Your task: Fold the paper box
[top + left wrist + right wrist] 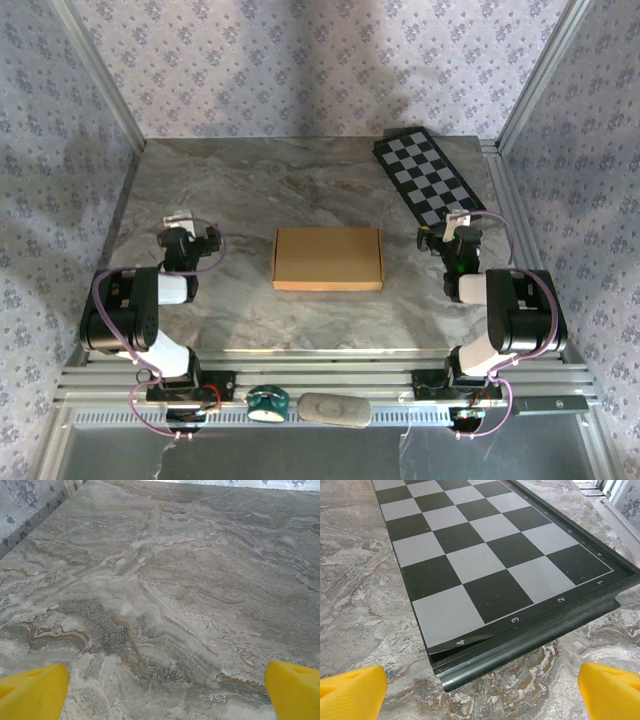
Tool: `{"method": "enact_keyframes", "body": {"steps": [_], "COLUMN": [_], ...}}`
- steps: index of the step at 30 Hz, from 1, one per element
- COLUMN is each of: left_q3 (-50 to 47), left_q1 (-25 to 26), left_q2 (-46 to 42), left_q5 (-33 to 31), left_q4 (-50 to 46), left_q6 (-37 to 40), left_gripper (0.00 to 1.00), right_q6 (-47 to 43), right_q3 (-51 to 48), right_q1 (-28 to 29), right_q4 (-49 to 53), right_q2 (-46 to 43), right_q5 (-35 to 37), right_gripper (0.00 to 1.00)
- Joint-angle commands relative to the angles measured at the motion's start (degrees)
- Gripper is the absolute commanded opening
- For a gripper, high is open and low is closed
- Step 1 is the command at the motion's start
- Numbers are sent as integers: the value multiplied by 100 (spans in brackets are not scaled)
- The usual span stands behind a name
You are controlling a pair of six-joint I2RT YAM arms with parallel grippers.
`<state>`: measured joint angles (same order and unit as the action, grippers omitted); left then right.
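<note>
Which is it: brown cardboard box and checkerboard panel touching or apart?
Apart. Top external view: bare marble table between brown cardboard box and black-and-grey checkerboard panel.

The paper box, centre of the top view, is plain brown cardboard, matt and smooth. The counter looks like veined grey marble with a soft sheen. The checkerboard panel, upper right, has glossy black and grey squares and a smooth dark rim. The right end effector has 2 yellow fingers of matt, finely ribbed plastic. Bare metal rails line the bottom edge.
</note>
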<state>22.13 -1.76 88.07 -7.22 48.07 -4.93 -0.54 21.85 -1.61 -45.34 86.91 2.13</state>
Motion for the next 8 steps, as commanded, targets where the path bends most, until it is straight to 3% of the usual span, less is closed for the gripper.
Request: {"method": "enact_keyframes", "body": {"steps": [1, 8], "left_q3": [28, 29], "left_q1": [17, 18], "left_q2": [-25, -28], "left_q5": [106, 105], "left_q4": [83, 70], "left_q6": [109, 106], "left_gripper": [100, 100], "right_q6": [-101, -105], "right_q3": [78, 74], "right_q1": [16, -5], "right_q4": [-29, -21], "right_q2": [23, 15], "right_q5": [96, 70], "right_gripper": [100, 100]}}
